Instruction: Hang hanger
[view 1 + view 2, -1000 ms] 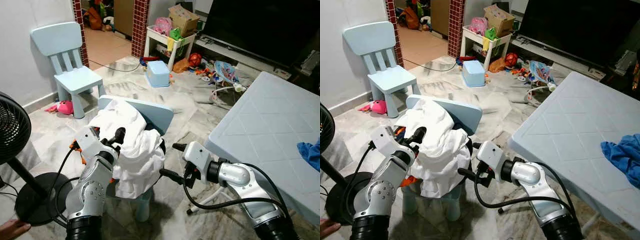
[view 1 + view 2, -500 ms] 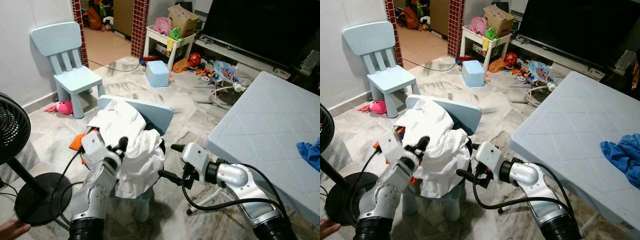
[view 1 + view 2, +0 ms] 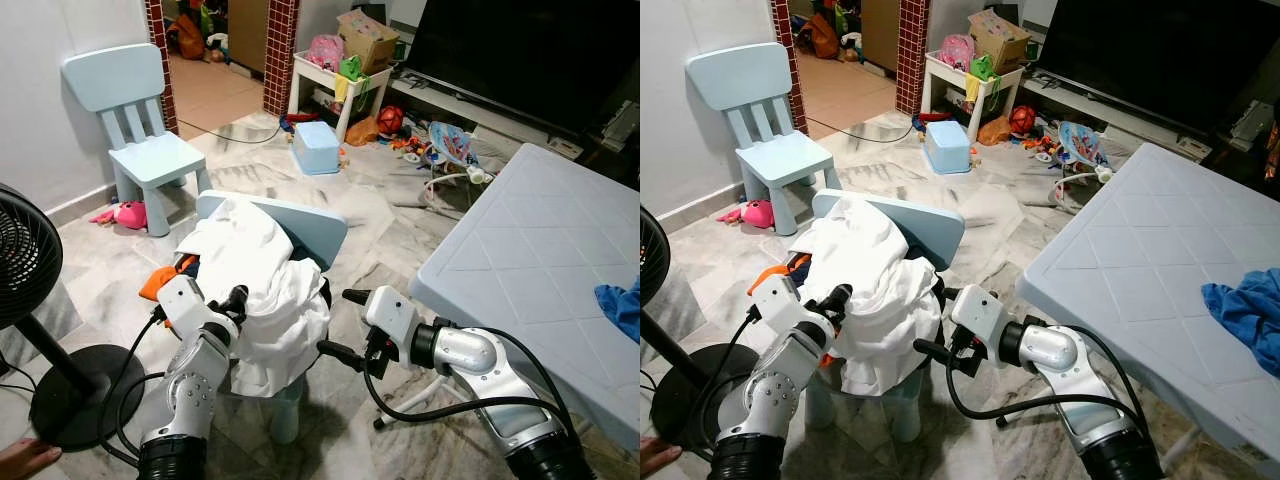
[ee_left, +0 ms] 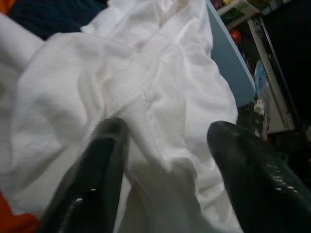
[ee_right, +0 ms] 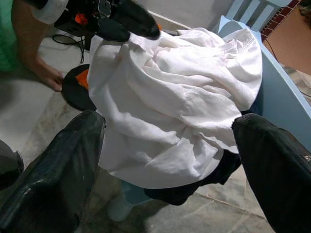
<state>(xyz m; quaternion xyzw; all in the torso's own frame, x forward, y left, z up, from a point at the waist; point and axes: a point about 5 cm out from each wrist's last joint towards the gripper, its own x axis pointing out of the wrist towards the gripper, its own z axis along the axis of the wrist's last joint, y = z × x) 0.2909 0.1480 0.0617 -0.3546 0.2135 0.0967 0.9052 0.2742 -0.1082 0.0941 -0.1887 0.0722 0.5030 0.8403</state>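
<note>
I saw a crumpled white cotton garment (image 3: 262, 290), soft and deeply creased, heaped over the small pale-blue plastic chair (image 3: 312, 229). My left tool (image 4: 165, 153) had its fingers apart, pressed into the cloth's folds. My right tool (image 3: 338, 323) was spread wide just beside the hanging hem. The right wrist view added a person's bare lower leg and foot by the black fan base (image 5: 76, 88). I could make out no hanger.
</note>
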